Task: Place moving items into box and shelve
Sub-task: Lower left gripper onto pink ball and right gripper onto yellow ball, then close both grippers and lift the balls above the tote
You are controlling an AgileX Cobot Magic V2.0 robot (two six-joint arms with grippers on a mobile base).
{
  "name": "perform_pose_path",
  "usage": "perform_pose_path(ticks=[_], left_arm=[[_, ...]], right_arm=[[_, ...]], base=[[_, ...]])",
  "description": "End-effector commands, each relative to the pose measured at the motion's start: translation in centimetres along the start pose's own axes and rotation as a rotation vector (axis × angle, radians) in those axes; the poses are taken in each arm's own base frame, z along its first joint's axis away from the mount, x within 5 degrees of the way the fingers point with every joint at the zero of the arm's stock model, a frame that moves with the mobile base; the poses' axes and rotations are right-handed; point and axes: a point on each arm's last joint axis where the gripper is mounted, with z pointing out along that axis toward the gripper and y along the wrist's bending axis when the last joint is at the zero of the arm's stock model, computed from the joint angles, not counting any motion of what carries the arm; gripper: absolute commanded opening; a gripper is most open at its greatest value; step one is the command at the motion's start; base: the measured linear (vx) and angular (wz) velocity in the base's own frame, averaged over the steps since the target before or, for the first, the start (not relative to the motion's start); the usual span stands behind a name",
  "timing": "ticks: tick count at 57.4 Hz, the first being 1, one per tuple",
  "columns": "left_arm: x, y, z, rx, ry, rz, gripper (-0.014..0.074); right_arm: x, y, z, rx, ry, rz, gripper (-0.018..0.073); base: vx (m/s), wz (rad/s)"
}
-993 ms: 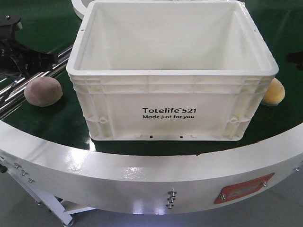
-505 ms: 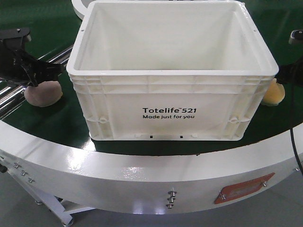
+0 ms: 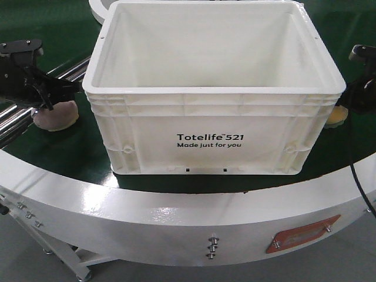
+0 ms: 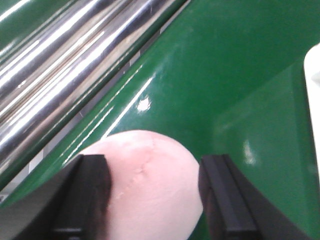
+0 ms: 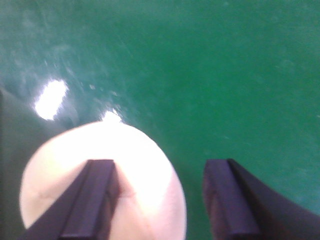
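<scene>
A large white crate (image 3: 214, 111) printed "Totelife 521" is sitting mid-frame on the green surface (image 3: 64, 153). At the crate's left, a dull pinkish-brown fruit (image 3: 56, 116) is lying between the spread fingers of the left hand (image 4: 152, 165). At the crate's right, a yellow fruit (image 3: 336, 116) is peeking out beneath the right hand (image 5: 160, 167), also spread, one finger over it.

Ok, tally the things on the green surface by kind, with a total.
White Totelife crate: 1
Rounded fruits: 2 (brownish-pink fruit, yellow fruit)
Total: 3
</scene>
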Motion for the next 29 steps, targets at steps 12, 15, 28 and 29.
perform_pose_path(ticks=[12, 15, 28, 29], left_arm=[[-1.6, -0.4, -1.2, 0.017, -0.083, -0.019, 0.0295], [-1.4, -0.4, -0.9, 0.015, -0.064, -0.019, 0.0244], [-1.0, -0.3, -0.5, 0.011, -0.036, -0.018, 0.0035], [-1.1, -0.3, -0.5, 0.012, -0.041, -0.018, 0.0022]], right_arm=[[-1.4, 0.2, -0.6, -0.016, -0.075, 0.016, 0.0306], [-1.3, 0.2, -0.5, -0.016, -0.065, 0.024, 0.0287], [-1.0, 0.1, -0.4, -0.014, -0.043, 0.026, 0.0085], [-1.0, 0.1, -0.4, -0.014, -0.043, 0.026, 0.0067]], base=[[0.0, 0.0], [0.0, 0.0], [0.0, 0.0], [0.0, 0.0]])
